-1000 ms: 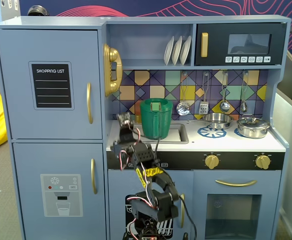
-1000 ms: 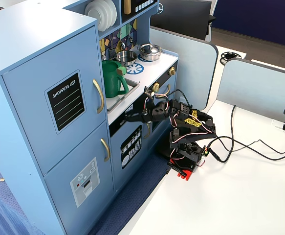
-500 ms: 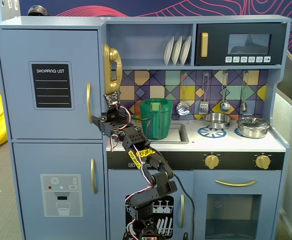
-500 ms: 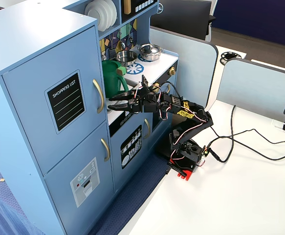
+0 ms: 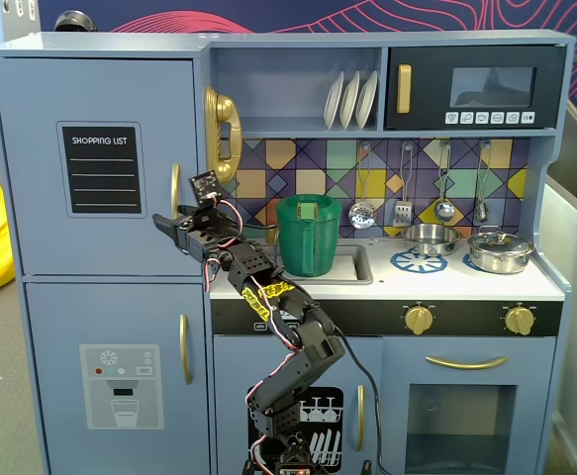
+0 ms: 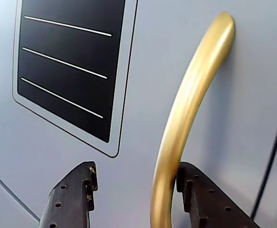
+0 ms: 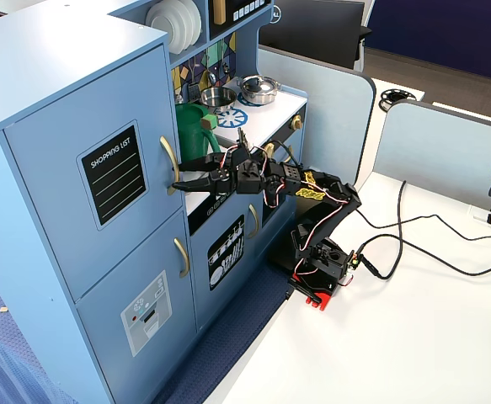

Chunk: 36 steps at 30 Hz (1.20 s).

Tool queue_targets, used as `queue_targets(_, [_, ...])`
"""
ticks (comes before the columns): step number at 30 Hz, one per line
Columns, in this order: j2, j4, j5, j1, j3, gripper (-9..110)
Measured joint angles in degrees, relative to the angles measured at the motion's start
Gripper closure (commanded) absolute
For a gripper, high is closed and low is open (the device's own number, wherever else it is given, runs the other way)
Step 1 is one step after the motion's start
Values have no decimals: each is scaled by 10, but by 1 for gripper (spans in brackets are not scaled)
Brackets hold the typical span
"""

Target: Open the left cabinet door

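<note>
Since the earlier frames the arm has been reaching left, and the claw point(image 5: 166, 220) is now sitting at the gold handle point(image 6: 186, 114) of the left door point(image 5: 31, 168). Its fingers point(image 6: 71, 199) are partly open, one each side of the handle, touching unclear. The handle's bottom is cut off in the wrist view. The door is staying closed.
</note>
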Motion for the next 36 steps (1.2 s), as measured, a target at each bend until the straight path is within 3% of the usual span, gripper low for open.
queue_targets(12, [43,-40,-102,-114,41,91])
queue_targets(22, [205,-56,-117,-110,171,91])
queue_targets(31, [381,26,-47,18,229,93])
queue_targets(36, [380,66,-11,103,229,93])
